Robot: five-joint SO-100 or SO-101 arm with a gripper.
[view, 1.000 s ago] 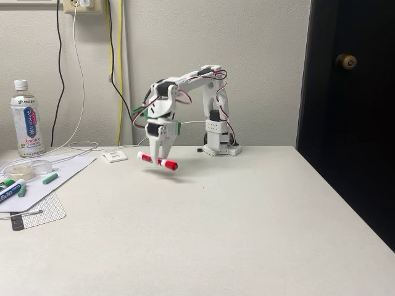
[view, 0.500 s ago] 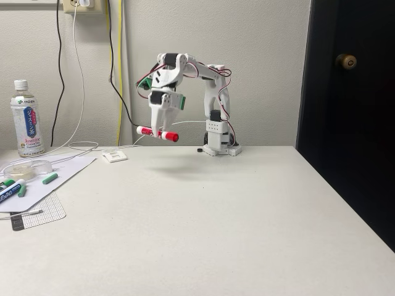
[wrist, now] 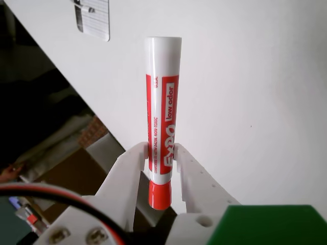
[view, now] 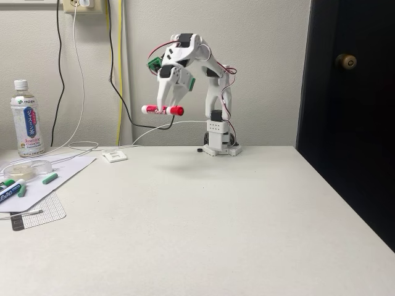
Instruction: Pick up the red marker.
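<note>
The red marker (wrist: 163,122) reads "EXPO low odor" — bottle (view: 27,119) label unreadable.

A tea bottle (view: 27,118) stands at the table's (view: 234,222) left edge; blue-labelled marker (view: 10,192) lies on paper (view: 55,176) nearby.

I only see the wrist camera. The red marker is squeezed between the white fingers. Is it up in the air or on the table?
Observer: Up in the air. In the fixed view the gripper holds the red marker high above the table.
Operator: Is it tipping over?
Observer: No, in the fixed view it lies nearly level, crosswise in the fingers.
Operator: Are there more markers anywhere?
Observer: Yes. A blue-labelled marker lies on a sheet of paper at the table's left edge in the fixed view.
Operator: What else is over there?
Observer: A drink bottle stands upright behind the paper, near the wall.
</note>
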